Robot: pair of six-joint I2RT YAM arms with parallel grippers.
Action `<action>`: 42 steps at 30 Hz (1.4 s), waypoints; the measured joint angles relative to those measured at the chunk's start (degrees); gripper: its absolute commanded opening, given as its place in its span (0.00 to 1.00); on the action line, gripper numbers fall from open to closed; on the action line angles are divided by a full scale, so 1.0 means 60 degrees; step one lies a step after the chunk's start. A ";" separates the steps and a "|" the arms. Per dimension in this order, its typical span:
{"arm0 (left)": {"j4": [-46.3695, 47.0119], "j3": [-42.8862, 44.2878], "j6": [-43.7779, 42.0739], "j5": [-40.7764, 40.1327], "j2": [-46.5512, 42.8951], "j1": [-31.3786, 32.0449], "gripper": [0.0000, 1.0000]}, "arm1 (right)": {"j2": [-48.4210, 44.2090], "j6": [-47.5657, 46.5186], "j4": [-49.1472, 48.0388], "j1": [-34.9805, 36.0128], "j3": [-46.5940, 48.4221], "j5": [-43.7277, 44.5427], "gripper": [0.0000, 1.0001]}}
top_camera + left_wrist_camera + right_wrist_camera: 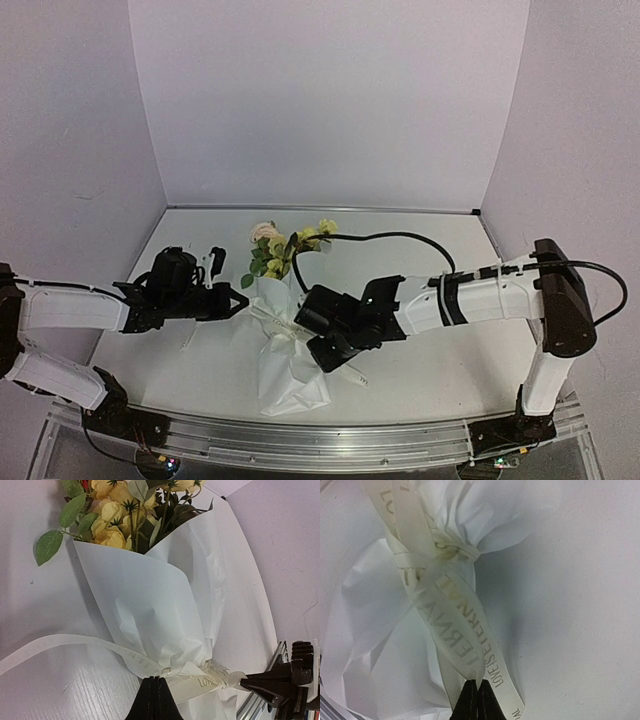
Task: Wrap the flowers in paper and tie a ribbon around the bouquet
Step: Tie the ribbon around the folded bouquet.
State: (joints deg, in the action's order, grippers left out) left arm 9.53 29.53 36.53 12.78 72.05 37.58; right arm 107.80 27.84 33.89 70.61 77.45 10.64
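Ribbon [452, 625] between closed right pincer [477, 700] tips

From above, the right gripper [305, 320] hides the tied neck of the bouquet [285, 380] beneath it. Ahead of the left gripper [154, 700], the flowers [115, 510] are cut by the top edge, the ribbon [60, 644] by the left one.

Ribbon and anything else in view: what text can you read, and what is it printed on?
"LOVE IS ETERNAL": printed lengthwise on the ribbon, right wrist view.
"LOVE": on the same ribbon near the knot, left wrist view; the letters farther along it are too faint to read.
Top view: the ribbon print is too small to read. No other text is visible.
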 measured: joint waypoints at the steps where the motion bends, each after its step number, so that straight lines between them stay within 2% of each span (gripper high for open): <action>1: -0.0014 -0.0050 0.0026 -0.0026 -0.0005 -0.0061 0.00 | -0.0068 0.0068 0.0000 -0.0024 -0.0113 0.0045 0.00; 11: -0.0082 -0.0424 0.0380 -0.0080 0.0048 -0.0462 0.00 | -0.0923 0.1563 -0.0869 -0.0422 -0.1279 0.0501 0.00; 19: -0.0004 -0.0954 0.0839 0.0070 0.0048 -0.0779 0.00 | -0.1015 0.2776 -0.1804 -0.0605 -0.1962 0.0759 0.00; 21: 0.0137 -0.1079 0.0917 0.0227 0.0048 -0.0799 0.00 | -0.1033 0.2851 -0.2126 -0.0621 -0.2172 0.0696 0.06; 25: 0.0569 -0.1243 0.0905 0.0718 0.0049 -0.0842 0.00 | -0.1033 0.2492 -0.2672 -0.0633 -0.2312 0.0101 0.41; 27: 0.0678 -0.1240 0.0827 0.0962 0.0052 -0.0845 0.00 | -0.1033 0.2075 -0.2927 -0.0642 -0.2302 -0.0235 0.47; 31: 0.0688 -0.1214 0.0623 0.1272 0.0070 -0.0845 0.00 | -0.1033 0.1112 -0.3064 -0.0642 -0.2217 -0.0795 0.52; 35: 0.0695 -0.1104 0.0547 0.1443 0.0214 -0.0845 0.00 | -0.1033 0.0262 -0.3030 -0.0642 -0.1895 -0.1191 0.52; 42: 0.0752 -0.1039 0.0439 0.1582 0.0454 -0.0845 0.00 | -0.0712 -0.0791 -0.2810 -0.0799 -0.0935 -0.1535 0.46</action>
State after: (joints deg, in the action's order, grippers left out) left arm 14.04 23.29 39.17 22.27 74.77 32.51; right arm 103.53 23.10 17.03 65.82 71.84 1.43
